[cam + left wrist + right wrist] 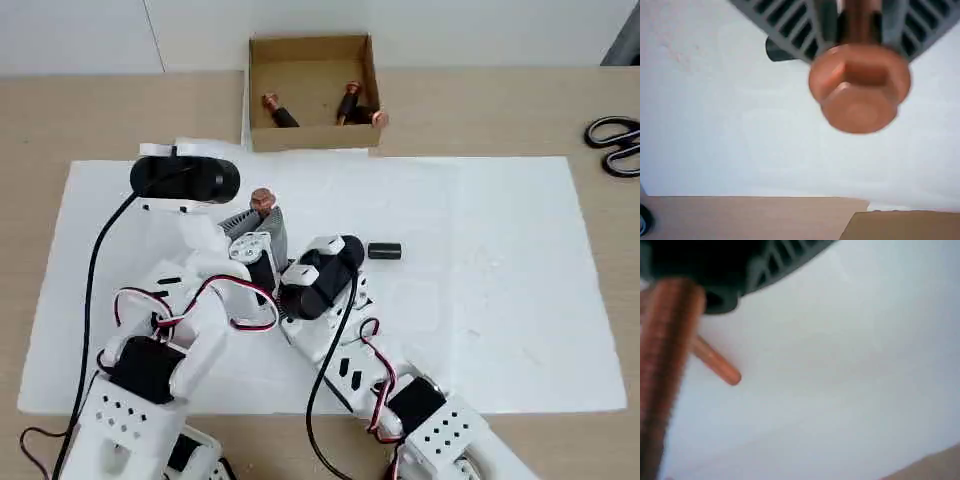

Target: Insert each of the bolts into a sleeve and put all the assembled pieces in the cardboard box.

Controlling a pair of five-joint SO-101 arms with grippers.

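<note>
Holding a bolt (262, 200) head-up, the left gripper (262, 222) is clamped on its shank. I cannot tell the right gripper's (715, 295) state. The sleeve (384, 251) lies loose on the sheet (500, 300), apart from both arms. Risk: a misaligned entry may push the sleeve away or cock the bolt.

Right side of the white sheet (500, 290) is wide open, only a black sleeve (384, 251) lying near the middle. Left arm (185, 285) and right arm (320, 285) are jammed together near-left. Straight run to the cardboard box (310, 48) at the far edge looks open; scissors (615, 145) sit far right, off the sheet.
</note>
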